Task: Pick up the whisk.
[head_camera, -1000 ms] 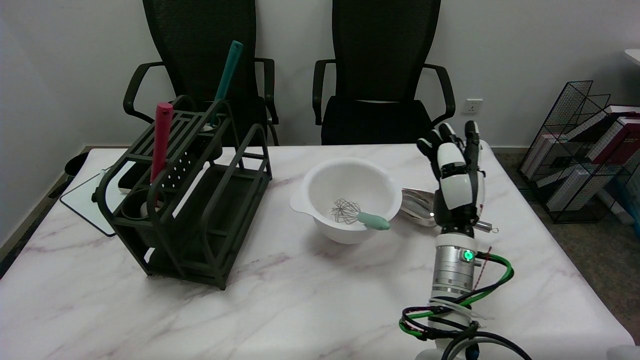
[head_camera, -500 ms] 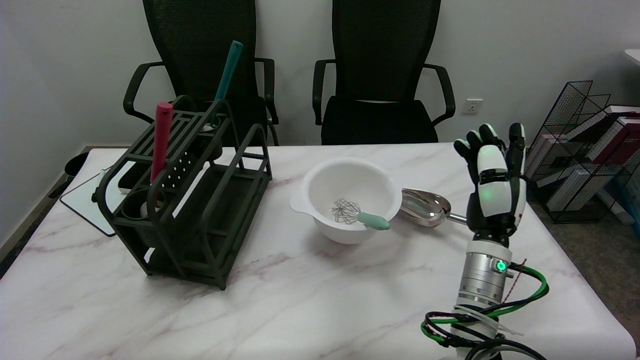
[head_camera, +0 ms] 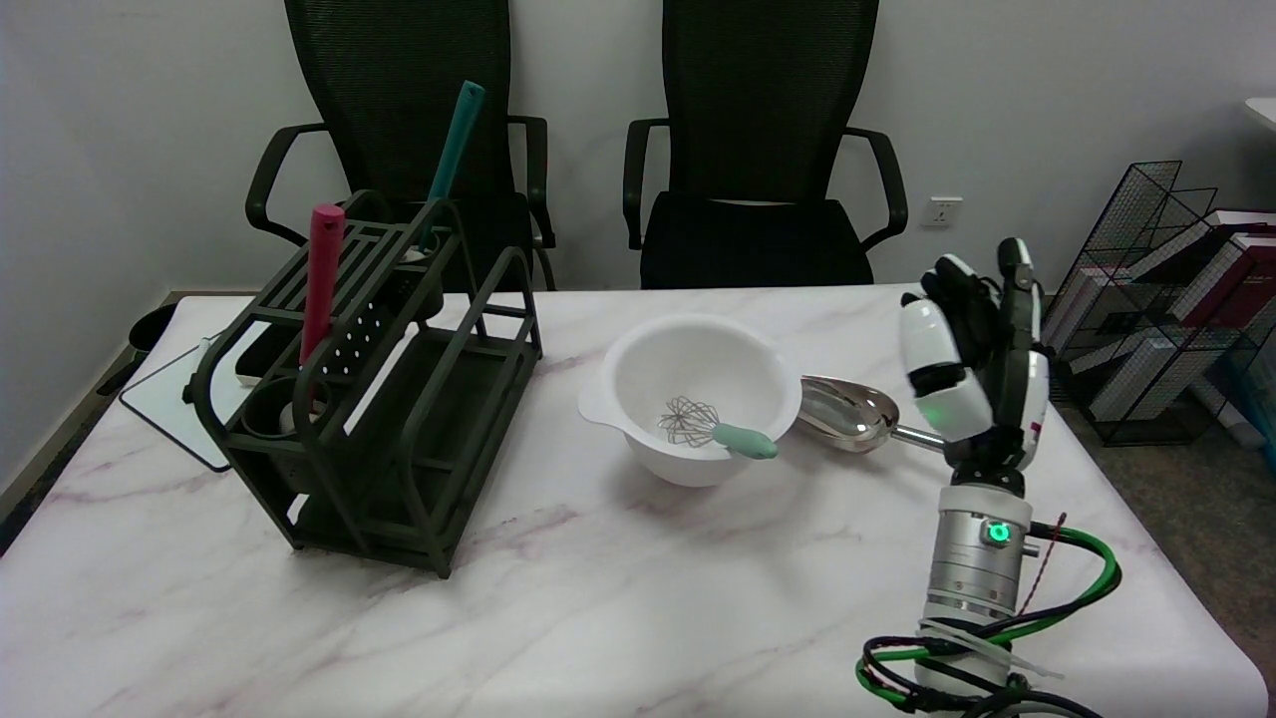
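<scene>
Head view showed the whisk [head_camera: 716,429] lying inside the white bowl [head_camera: 638,359], its mint handle propped on the near rim. The right hand [head_camera: 972,374] was raised well off to the bowl's right beside a metal scoop [head_camera: 847,411], fingers extended and apart, holding nothing.

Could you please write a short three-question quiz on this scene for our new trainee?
1. True or false: the whisk lies inside the white bowl.
2. What lies right of the bowl? A) metal scoop B) a plate C) a cup
3. Fill in: the right hand holds ____.

Key: 1 true; 2 A; 3 nothing. The hand is raised off the table, fingers up, to the right of the scoop.
</scene>
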`<control>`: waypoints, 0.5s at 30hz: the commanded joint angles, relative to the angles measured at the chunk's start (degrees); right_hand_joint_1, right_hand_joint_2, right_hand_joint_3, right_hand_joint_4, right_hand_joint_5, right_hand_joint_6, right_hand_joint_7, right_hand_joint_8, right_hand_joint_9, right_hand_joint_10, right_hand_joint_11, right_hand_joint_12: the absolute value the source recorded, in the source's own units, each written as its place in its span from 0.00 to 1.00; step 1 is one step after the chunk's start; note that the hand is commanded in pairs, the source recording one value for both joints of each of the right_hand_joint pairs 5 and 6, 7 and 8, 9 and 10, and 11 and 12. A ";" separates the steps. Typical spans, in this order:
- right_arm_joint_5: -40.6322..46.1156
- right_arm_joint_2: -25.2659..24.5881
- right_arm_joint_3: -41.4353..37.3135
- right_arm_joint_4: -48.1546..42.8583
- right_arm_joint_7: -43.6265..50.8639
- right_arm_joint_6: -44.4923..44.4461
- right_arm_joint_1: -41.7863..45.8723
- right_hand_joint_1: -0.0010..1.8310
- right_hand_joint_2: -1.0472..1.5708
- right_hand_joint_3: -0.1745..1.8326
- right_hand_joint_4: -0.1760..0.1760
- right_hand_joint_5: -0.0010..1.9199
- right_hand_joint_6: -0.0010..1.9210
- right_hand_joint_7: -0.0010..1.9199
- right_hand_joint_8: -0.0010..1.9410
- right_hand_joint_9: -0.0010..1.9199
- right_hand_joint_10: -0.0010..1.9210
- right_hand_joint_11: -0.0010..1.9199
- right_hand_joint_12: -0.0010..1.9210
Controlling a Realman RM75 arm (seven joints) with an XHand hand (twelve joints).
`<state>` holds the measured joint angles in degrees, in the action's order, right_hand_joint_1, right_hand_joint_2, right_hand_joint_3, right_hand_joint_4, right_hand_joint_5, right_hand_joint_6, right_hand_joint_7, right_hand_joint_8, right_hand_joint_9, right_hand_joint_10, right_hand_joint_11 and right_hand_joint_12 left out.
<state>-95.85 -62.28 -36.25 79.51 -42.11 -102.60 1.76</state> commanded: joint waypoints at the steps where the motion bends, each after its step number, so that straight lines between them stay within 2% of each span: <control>1: -13.85 -7.52 3.97 -12.58 38.18 1.41 0.73 0.48 0.51 0.56 0.50 0.06 0.06 0.27 0.26 0.28 0.28 0.34 0.34; 7: -15.54 -15.01 2.55 -23.23 38.43 -3.56 -0.07 0.47 0.48 0.58 0.50 0.07 0.07 0.27 0.27 0.28 0.28 0.34 0.34; 15: -16.85 -17.13 3.38 -26.62 38.39 -3.49 0.01 0.45 0.49 0.58 0.50 0.04 0.04 0.25 0.25 0.27 0.27 0.32 0.32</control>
<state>-105.57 -70.21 -33.94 66.59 -15.40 -103.28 2.09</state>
